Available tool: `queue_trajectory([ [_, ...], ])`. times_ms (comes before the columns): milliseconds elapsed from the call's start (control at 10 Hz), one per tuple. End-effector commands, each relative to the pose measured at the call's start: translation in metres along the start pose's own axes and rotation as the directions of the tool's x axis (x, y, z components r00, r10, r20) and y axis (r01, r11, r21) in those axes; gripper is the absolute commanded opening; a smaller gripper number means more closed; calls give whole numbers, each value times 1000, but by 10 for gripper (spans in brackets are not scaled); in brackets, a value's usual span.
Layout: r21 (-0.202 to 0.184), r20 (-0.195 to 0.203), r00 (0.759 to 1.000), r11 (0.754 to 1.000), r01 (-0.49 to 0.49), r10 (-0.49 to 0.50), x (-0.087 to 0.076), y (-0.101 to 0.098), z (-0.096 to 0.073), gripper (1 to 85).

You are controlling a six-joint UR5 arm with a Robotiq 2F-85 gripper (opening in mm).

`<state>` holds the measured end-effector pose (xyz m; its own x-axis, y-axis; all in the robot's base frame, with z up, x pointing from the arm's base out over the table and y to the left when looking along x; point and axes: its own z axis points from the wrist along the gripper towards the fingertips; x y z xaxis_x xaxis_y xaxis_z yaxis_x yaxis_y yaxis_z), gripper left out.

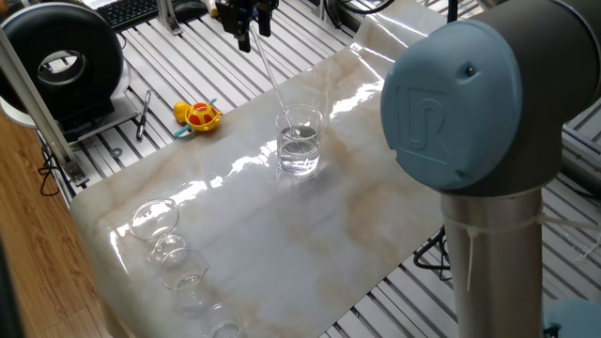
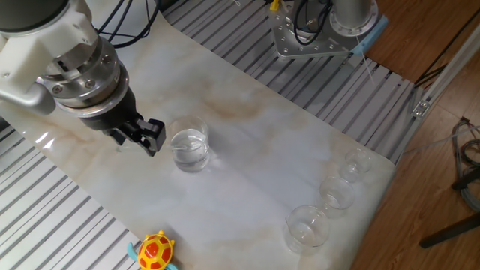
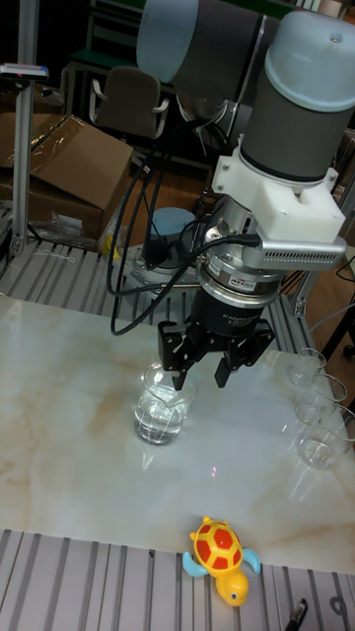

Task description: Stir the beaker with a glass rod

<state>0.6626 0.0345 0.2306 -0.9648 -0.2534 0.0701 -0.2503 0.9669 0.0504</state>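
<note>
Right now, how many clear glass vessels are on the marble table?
4: the tall liquid-filled beaker mid-table beside the gripper, and three smaller round glass vessels lined along one table end; another may be cropped out.

Gripper (image 3: 203, 367) hung above and just beside the beaker (image 1: 300, 141), glass rod (image 1: 270, 72) slanting down from the jaws into it, so the path straight below the jaws was taken by beaker and rod. Marble tabletop (image 1: 282, 225) around the beaker lay bare on all sides. Toy turtle (image 1: 196, 115) sat well off to one side of the jaws near the table edge. Small glass vessels (image 1: 167, 246) clustered at the far corner, well apart from the jaws. Robot's own big joint (image 1: 460, 103) blocked the near side in one fixed view.
</note>
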Motion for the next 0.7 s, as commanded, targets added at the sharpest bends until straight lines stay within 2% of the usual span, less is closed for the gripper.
queue_trajectory([
  [0, -7, 29, 999, 1000, -15, 15, -7, 2, -2, 540],
  [100, -16, 31, 999, 1000, -20, 21, -7, 4, -2, 533],
  [200, -31, 56, 998, 999, -21, 23, -14, 7, -2, 537],
  [300, -11, 94, 995, 1000, -26, 27, -24, 2, -3, 557],
  [400, -3, 95, 995, 1000, -10, 10, -24, 0, -3, 550],
  [600, -14, 54, 998, 1000, 19, -18, -8, 0, -6, 557],
])
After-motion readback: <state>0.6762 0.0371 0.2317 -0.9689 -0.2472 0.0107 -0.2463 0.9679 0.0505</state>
